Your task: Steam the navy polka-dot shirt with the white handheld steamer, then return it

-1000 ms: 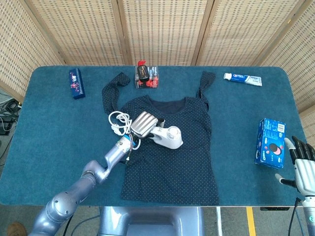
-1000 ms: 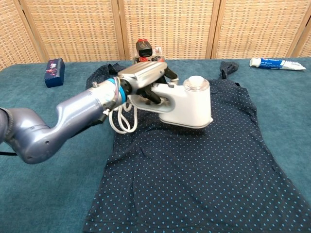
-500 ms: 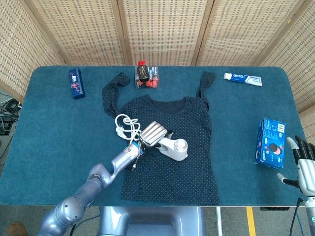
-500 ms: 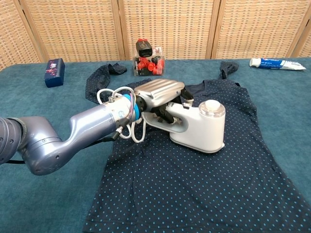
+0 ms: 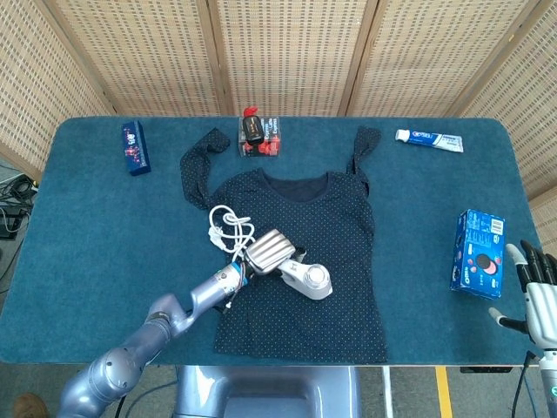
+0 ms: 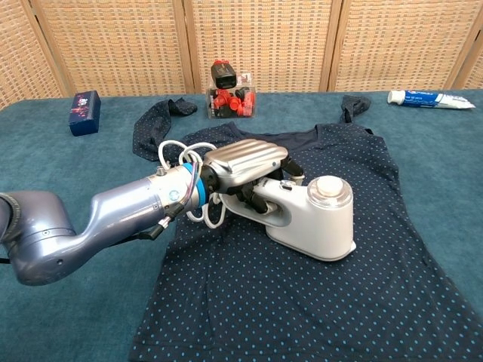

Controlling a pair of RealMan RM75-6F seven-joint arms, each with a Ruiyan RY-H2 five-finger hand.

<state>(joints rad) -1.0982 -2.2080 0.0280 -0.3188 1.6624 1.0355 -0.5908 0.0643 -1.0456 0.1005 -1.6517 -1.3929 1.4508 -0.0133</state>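
The left hand is wrapped around the handle of the white handheld steamer, whose soleplate sits on the middle of the flat-spread navy polka-dot shirt, presumably to steam it; the right hand waits idle, fingers spread, past the table's right edge.

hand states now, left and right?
Left hand: holding the steamer by its handle, on the shirt.
Right hand: open, holding nothing.

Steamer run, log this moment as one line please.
phase: steaming | left hand grips steamer on shirt middle | right hand idle at table edge
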